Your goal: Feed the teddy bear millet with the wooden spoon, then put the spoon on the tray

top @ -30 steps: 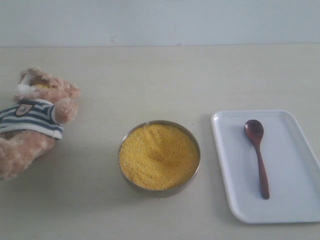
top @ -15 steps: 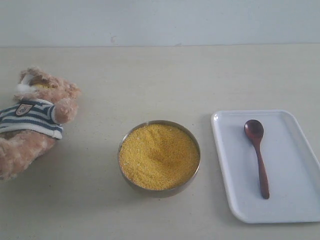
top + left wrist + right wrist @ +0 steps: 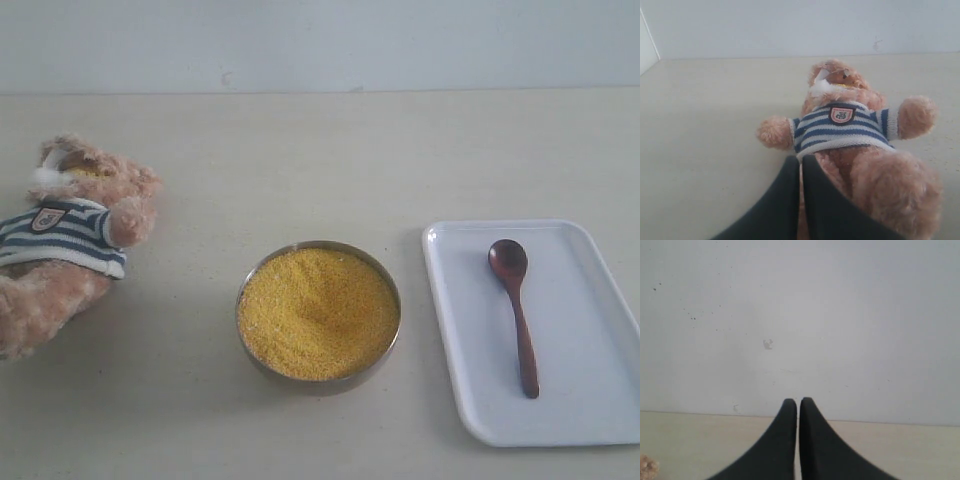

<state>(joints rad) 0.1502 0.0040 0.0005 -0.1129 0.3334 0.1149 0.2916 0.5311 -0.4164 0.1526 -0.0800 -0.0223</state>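
The wooden spoon (image 3: 516, 310) lies on the tray (image 3: 585, 340) at the frame's right, with millet (image 3: 318, 312) at centre and the bear (image 3: 65, 240) at left, and my left end effector (image 3: 800, 162) and right end effector (image 3: 798, 402) hold nothing, both pressed together.

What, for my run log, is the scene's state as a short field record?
bear: fluffy tan plush teddy bear in a striped shirt, lying on its back, far left in the exterior view
millet: bright yellow millet filling the round metal bowl, centre
spoon: dark reddish-brown wooden spoon, flat on the white rectangular tray, right
left jaws: shut, empty, facing the bear
right jaws: shut, empty, facing the wall
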